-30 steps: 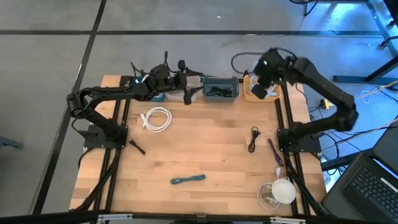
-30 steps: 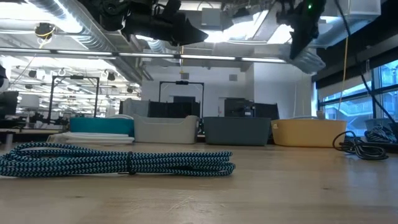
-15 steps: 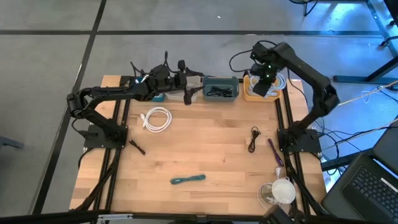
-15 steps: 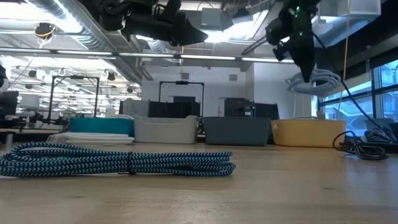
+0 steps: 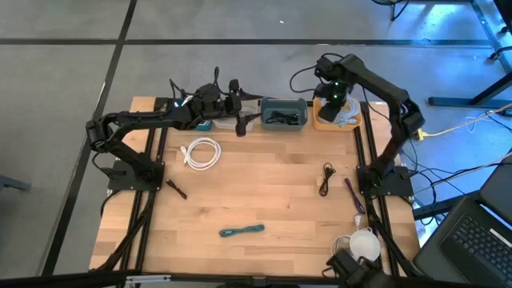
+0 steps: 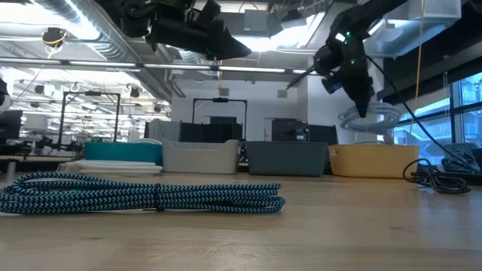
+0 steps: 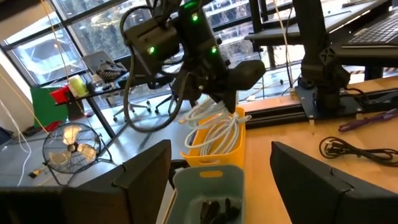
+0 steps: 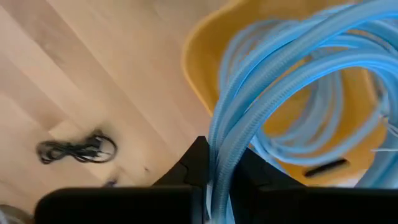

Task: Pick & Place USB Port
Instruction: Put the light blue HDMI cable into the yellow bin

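At the left of the table the left arm is stretching along the far edge, its elbow folded out past the left rail. The left gripper (image 5: 238,106) is hovering above the bins with its two dark fingers (image 7: 146,171) standing wide apart and holding nothing. Below it a white cable (image 5: 202,153) is lying coiled in a loose round loop on the pale wood of the table (image 5: 264,192). Nearer the front edge a teal braided cable (image 6: 151,196) is lying bundled in a long flat hank, its weave showing a zigzag pattern.

At the middle of the far edge a grey-blue bin (image 5: 283,113) is sitting, rectangular and smooth-walled, with dark cable inside.

Just to its right is the yellow bin (image 7: 214,146), also smooth plastic. The right arm is arching high from its base at the right rail and bending down over this bin. The right gripper (image 5: 334,92) is pinching a coil of pale blue cable (image 8: 280,81) (the strands are running straight between its fingers), and the coil is hanging above the yellow bin, braided and matte. A small black cable (image 5: 326,179) is lying bunched on the wood by the right rail.
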